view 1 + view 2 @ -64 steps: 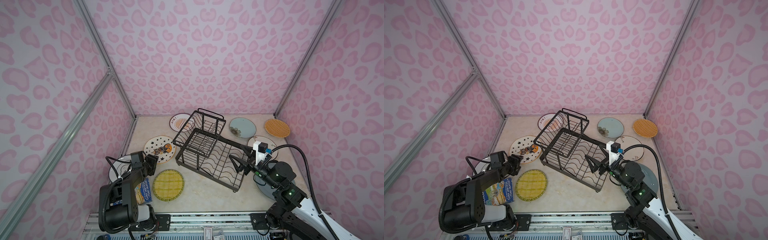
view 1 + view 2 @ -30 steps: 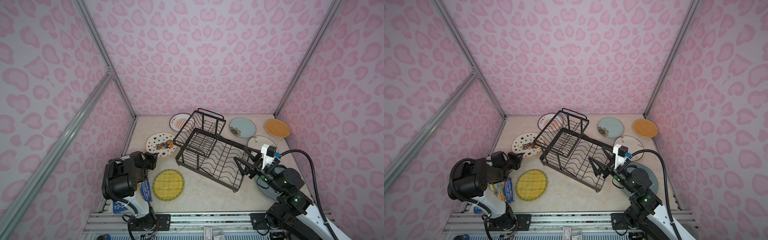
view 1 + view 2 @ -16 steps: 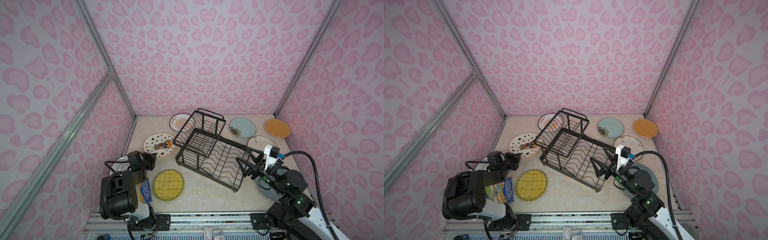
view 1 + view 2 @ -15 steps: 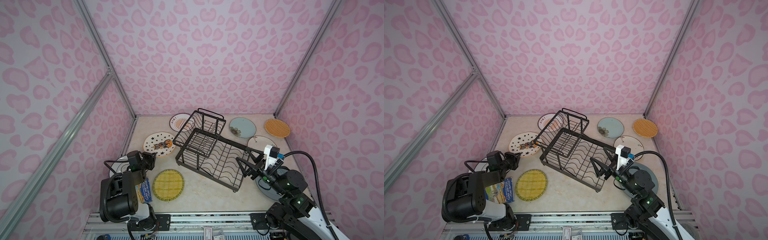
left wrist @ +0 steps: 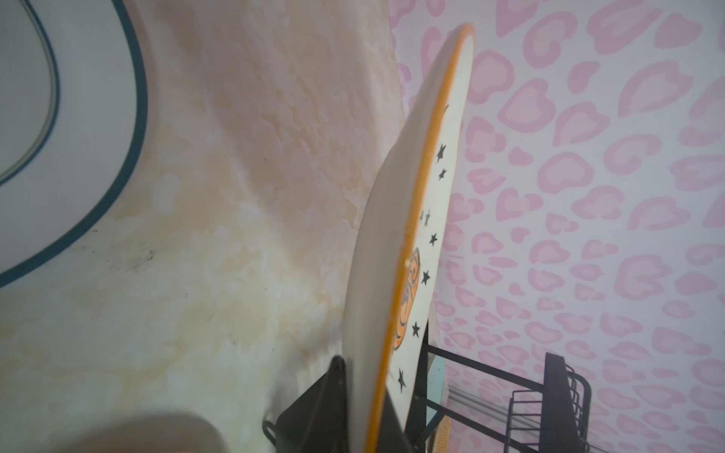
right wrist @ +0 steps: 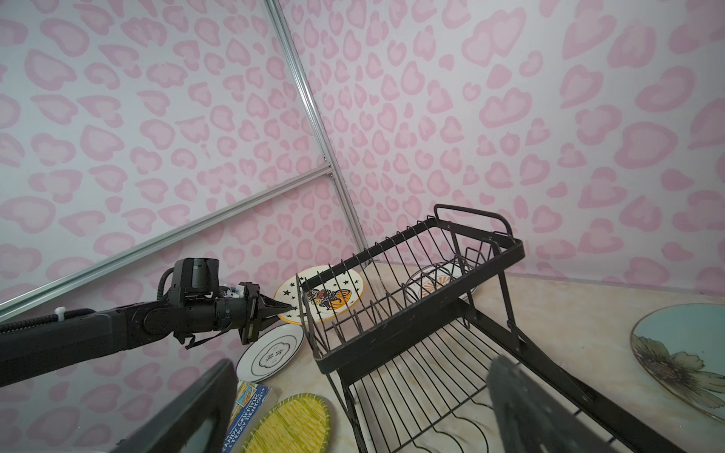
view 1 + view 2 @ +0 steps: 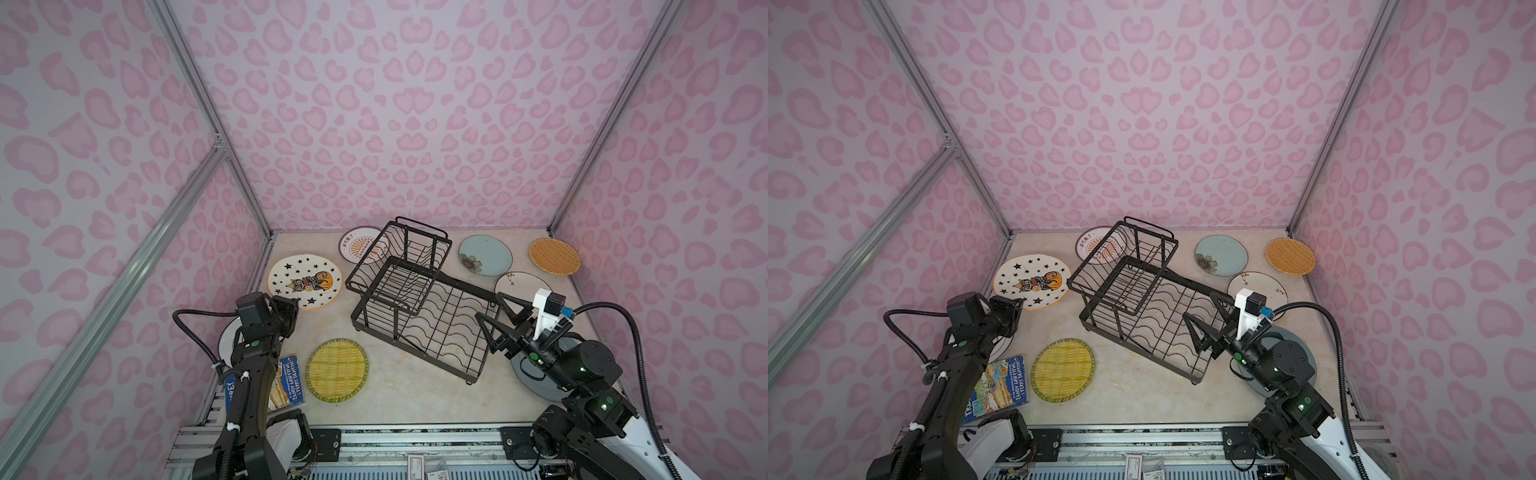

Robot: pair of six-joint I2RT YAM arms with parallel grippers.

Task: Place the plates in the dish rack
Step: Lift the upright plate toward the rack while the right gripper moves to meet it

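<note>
there, the left claw (image 6: 287, 308) pinches a round, glossy star-printed plate (image 7: 305, 279).

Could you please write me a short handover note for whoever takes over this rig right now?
Grippers: the left claw is shut on the rim of the star plate, which is tilted up at that edge, left of the dish rack. The right claw is open and holds nothing, above the rack's lower tray.
Flat on the table: sunburst plate, blue flowered plate, orange woven plate, twig plate, grey-blue plate, yellow woven plate, ringed plate.
Done: no plate is in the rack yet.
Left: slot the star plate, then the seven others.
</note>
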